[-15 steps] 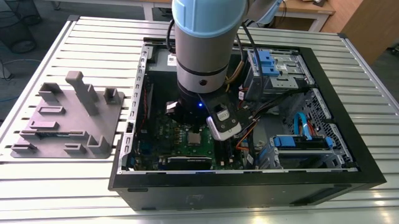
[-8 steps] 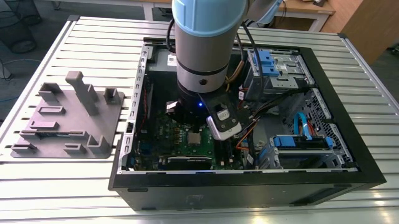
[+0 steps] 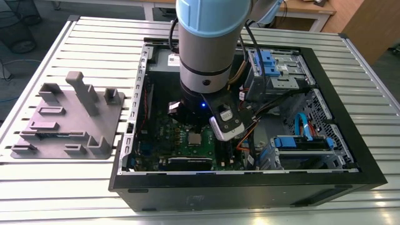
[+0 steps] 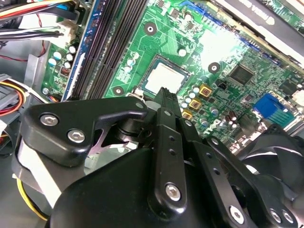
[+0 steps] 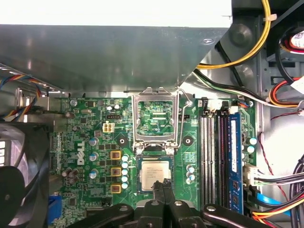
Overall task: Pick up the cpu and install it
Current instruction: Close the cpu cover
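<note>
The cpu (image 5: 156, 173) lies flat in its socket on the green motherboard (image 5: 85, 123), silvery lid up. It also shows as a small pale square in the exterior view (image 3: 195, 138) and in the second wrist view (image 4: 164, 78). The silvery socket frame (image 5: 156, 118) stands flipped open just beyond it. My gripper (image 5: 162, 183) hovers at the cpu's near edge, black fingers (image 4: 167, 102) pressed together with nothing between them. The arm (image 3: 209, 42) reaches down into the open computer case (image 3: 250, 190).
Memory slots (image 5: 209, 156) run beside the socket, and a black fan (image 5: 19, 175) sits on the other side. A grey metal box (image 5: 118, 57) overhangs the board. Coloured cables (image 5: 280, 185) and drive bays (image 3: 281, 65) crowd the case. A grey fixture tray (image 3: 65, 117) lies at the exterior view's left.
</note>
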`<state>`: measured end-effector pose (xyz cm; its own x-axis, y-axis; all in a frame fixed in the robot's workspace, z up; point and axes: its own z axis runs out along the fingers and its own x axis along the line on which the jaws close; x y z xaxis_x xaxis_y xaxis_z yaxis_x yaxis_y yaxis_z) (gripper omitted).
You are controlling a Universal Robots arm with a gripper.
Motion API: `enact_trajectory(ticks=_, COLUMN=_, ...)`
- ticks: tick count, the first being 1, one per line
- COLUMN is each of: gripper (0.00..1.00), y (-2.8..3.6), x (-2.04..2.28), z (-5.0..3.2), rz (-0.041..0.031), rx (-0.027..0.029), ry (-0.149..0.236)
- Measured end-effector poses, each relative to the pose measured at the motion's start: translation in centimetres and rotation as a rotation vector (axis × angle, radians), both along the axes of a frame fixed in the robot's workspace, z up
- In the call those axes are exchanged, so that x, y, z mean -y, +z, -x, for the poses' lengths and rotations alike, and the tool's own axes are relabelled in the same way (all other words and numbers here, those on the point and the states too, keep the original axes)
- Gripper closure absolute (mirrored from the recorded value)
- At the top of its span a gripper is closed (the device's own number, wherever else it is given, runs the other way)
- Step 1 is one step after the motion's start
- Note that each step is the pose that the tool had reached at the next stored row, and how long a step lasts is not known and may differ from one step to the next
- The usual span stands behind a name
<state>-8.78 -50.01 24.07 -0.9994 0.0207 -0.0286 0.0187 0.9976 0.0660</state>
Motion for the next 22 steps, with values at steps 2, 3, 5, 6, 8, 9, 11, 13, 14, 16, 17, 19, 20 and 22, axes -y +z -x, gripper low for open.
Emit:
enact_trajectory(ticks=2, gripper=0.89, y=0.0, x=0.0, z=-0.19, rz=0.0, rx=0.0, ry=0.0)
enact_trajectory(ticks=3, gripper=0.89, y=0.0, x=0.0, z=-0.31, rz=-0.0001, rx=0.0001, ry=0.0)
enact_trajectory(ticks=5, gripper=0.89, y=0.0, x=0.0, z=-0.58, rz=0.0, rx=0.0, ry=0.0)
enact_trajectory(ticks=6, gripper=0.89, y=0.0, x=0.0, z=-0.71, rz=0.0, rx=0.0, ry=0.0)
enact_trajectory(ticks=8, gripper=0.89, y=-0.01, x=0.0, z=-0.9, rz=-0.0001, rx=0.0001, ry=0.002)
enact_trajectory(ticks=9, gripper=0.89, y=-0.02, x=0.0, z=-0.99, rz=0.0, rx=0.0001, ry=0.005)
enact_trajectory(ticks=11, gripper=0.89, y=-0.03, x=0.0, z=-1.18, rz=0.0, rx=0.0, ry=0.012)
enact_trajectory(ticks=13, gripper=0.89, y=-0.04, x=0.0, z=-1.42, rz=-0.0001, rx=0.0001, ry=0.019)
enact_trajectory(ticks=14, gripper=0.89, y=-0.05, x=0.0, z=-1.56, rz=0.0, rx=0.0001, ry=0.022)
enact_trajectory(ticks=16, gripper=0.89, y=-0.08, x=-0.01, z=-1.81, rz=-0.0001, rx=0.0001, ry=0.03)
enact_trajectory(ticks=17, gripper=0.89, y=-0.1, x=-0.02, z=-1.89, rz=-0.0002, rx=0.0001, ry=0.035)
enact_trajectory(ticks=19, gripper=0.89, y=-0.13, x=-0.04, z=-2.01, rz=-0.0001, rx=0.0, ry=0.044)
enact_trajectory(ticks=20, gripper=0.89, y=-0.14, x=-0.04, z=-2.06, rz=0.0, rx=0.0, ry=0.049)
enact_trajectory(ticks=22, gripper=0.89, y=-0.17, x=-0.06, z=-2.15, rz=0.0, rx=0.0001, ry=0.06)
